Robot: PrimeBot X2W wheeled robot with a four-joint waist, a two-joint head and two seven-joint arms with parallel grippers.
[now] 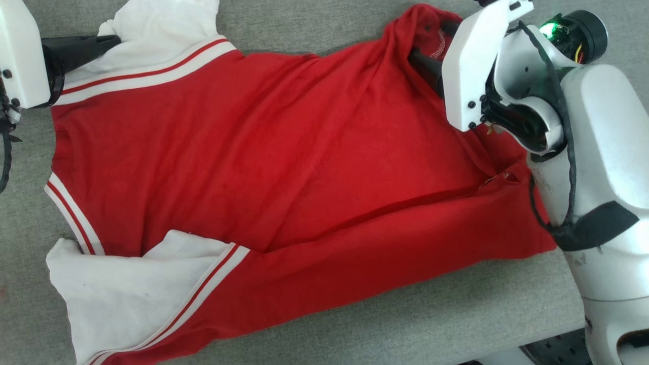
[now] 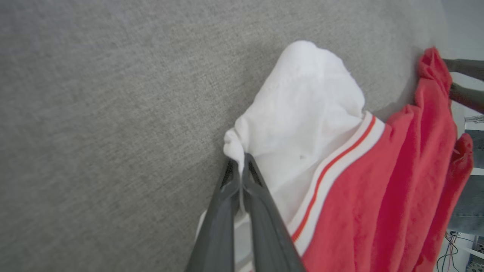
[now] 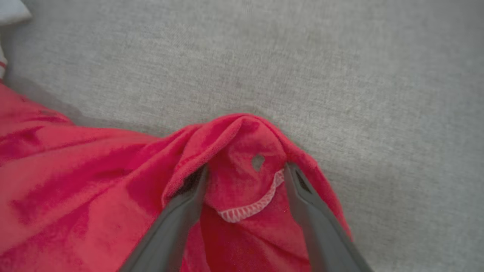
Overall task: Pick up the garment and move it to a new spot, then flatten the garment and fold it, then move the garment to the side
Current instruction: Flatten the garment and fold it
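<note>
The garment (image 1: 284, 152) lies spread across the grey cloth surface, plain red side up, so the "23" print is hidden. One white sleeve (image 1: 121, 299) is at the lower left and the other (image 2: 302, 124) at the upper left. My left gripper (image 2: 240, 170) is shut on the edge of that upper sleeve, at the top left of the head view (image 1: 109, 43). My right gripper (image 3: 245, 170) is open at the hem's far corner, and red cloth (image 3: 75, 170) drapes over and between its spread fingers (image 3: 189, 204). It sits at the top right of the head view (image 1: 433, 43).
The grey cloth surface (image 1: 456, 314) stretches all round the garment, and its front edge runs along the lower right (image 1: 512, 347). My white right forearm (image 1: 608, 152) rises over the garment's right end. Beyond the surface's right side, room clutter (image 2: 469, 211) shows.
</note>
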